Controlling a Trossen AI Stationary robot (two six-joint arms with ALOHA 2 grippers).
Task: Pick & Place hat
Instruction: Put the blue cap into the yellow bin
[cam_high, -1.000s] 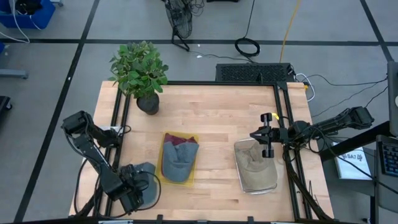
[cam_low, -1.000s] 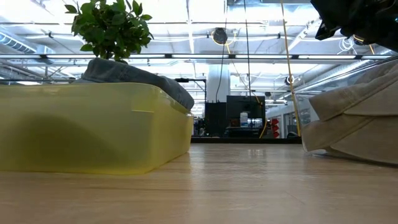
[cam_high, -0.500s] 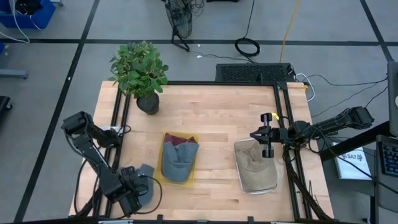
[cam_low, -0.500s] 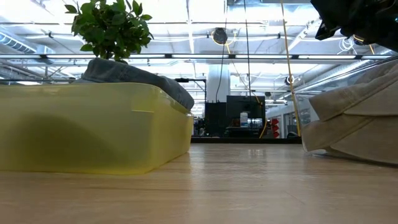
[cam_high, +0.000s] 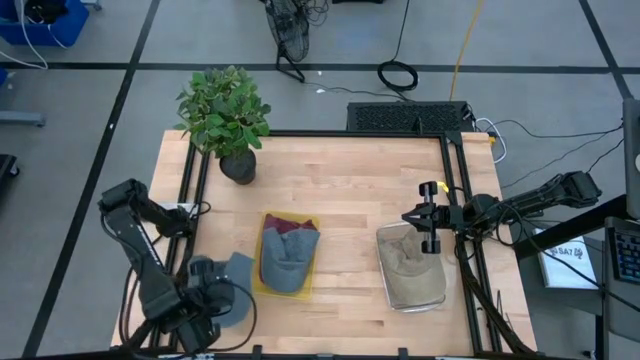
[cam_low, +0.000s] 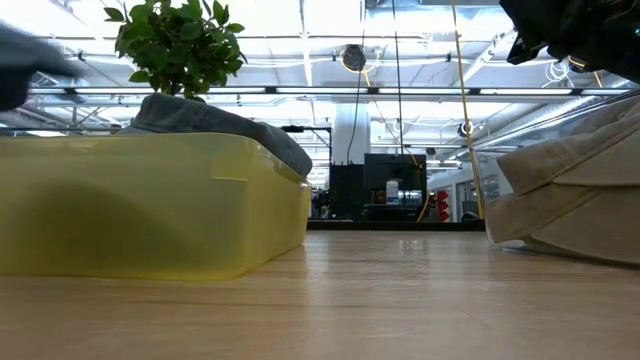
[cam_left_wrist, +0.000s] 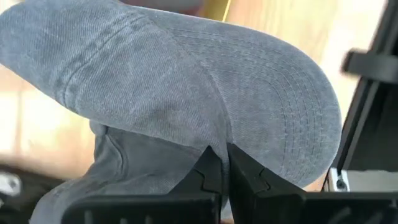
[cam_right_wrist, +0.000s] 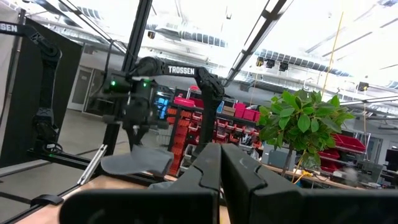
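Left gripper (cam_left_wrist: 219, 163), jaws pinched on grey hat (cam_high: 233, 283), lifts it clear of tabletop (cam_high: 350, 190) beside yellow bin (cam_high: 310, 272); right gripper (cam_high: 428, 231) idle, jaws closed empty.

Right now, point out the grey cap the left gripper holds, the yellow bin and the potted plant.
grey cap (cam_high: 238, 267): high view, on its brim.
yellow bin (cam_low: 150, 205): low view, on its front wall.
potted plant (cam_high: 223, 108): high view, on its leaves.

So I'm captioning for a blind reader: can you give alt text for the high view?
The left gripper holds a grey denim cap beside a yellow plastic bin of caps; the right gripper hovers over a beige hat.
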